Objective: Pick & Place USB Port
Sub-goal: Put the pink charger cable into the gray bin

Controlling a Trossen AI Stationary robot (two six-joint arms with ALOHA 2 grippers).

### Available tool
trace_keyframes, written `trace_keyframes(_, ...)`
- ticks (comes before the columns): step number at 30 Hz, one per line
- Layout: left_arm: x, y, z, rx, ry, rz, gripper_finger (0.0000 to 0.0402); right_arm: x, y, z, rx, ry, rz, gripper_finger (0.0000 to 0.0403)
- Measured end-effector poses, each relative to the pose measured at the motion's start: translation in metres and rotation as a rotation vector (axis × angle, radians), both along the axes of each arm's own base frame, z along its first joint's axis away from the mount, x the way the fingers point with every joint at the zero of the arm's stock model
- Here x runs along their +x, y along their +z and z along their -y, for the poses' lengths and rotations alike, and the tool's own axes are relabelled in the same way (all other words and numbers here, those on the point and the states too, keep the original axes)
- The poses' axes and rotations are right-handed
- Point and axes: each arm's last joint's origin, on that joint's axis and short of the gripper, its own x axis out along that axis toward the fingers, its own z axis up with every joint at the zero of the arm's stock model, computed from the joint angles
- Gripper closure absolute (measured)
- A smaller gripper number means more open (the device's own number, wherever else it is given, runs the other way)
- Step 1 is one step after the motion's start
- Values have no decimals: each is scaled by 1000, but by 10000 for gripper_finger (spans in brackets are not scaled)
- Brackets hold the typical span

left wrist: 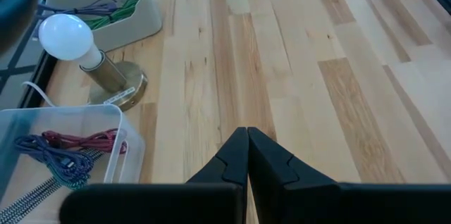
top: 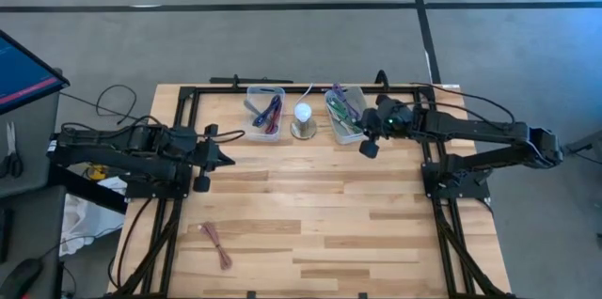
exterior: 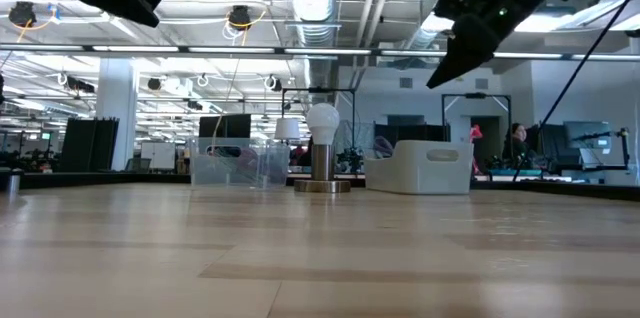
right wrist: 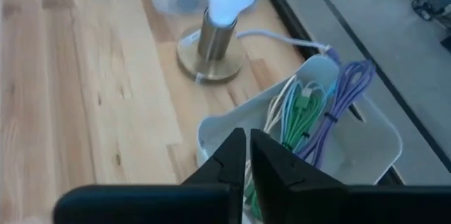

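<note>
A coiled red cable (top: pixel 218 243) lies flat on the wooden table near its front left. My left gripper (left wrist: pixel 247 139) is shut and empty above the table's left middle (top: pixel 229 159), its tips toward the bare middle of the table. My right gripper (right wrist: pixel 246 146) is shut and empty, raised above the near rim of the white bin (right wrist: pixel 211 131), which holds green, white and purple cables (right wrist: pixel 310 111). It also shows in the high view (top: pixel 369 148) and high in the low view (exterior: pixel 462 53).
A lamp with a white bulb (top: pixel 303 118) stands between the clear bin, which holds red and blue cables (left wrist: pixel 60 150), and the white bin (top: pixel 343 114) at the table's far edge. Black frame rails (top: pixel 442 196) run along both table sides. Bare wood lies in the middle.
</note>
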Motion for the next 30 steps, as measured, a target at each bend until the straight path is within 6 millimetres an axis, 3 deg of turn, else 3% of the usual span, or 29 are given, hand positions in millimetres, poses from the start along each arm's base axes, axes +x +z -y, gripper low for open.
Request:
trace_keyframes(5,0,0,0,1,-1,1,393,3,-6,1,12,1,-37,392)
trace_keyframes(10,0,0,0,4,2,1,396,9,-7,3,76,-68,35,401)
trace_keyframes(17,1,0,0,4,2,1,397,17,0,-6,-64,86,47,402)
trace_keyframes(22,5,-5,0,35,38,-45,397,17,4,-8,-80,98,78,402)
trace_keyframes(30,22,-26,23,41,-119,-233,398,11,-15,-3,-34,38,76,402)
